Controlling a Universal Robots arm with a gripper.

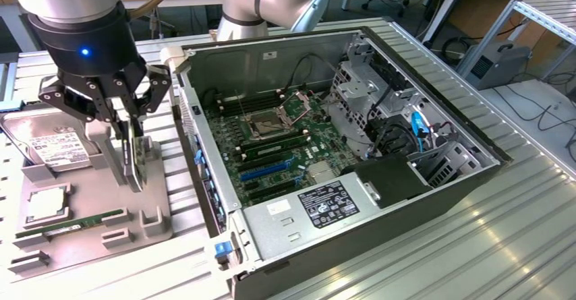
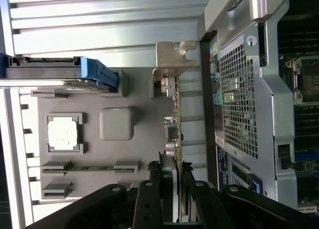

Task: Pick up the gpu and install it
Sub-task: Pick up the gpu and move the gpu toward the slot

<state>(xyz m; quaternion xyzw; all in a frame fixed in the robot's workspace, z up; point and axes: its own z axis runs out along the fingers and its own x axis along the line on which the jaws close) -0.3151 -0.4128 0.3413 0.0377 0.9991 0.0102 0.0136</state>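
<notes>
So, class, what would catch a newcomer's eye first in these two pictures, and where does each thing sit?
The open computer case dominates the middle of the exterior view, its green motherboard laid bare. At the exterior view's left, the gripper is shut on the gpu, which hangs on edge above a grey tray, with a hard drive further left.

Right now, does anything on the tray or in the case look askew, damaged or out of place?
Nothing stands out. The gpu hangs upright on edge above the gray tray, the gripper over it; the hard drive, processor and memory stick sit in their holders.
</notes>
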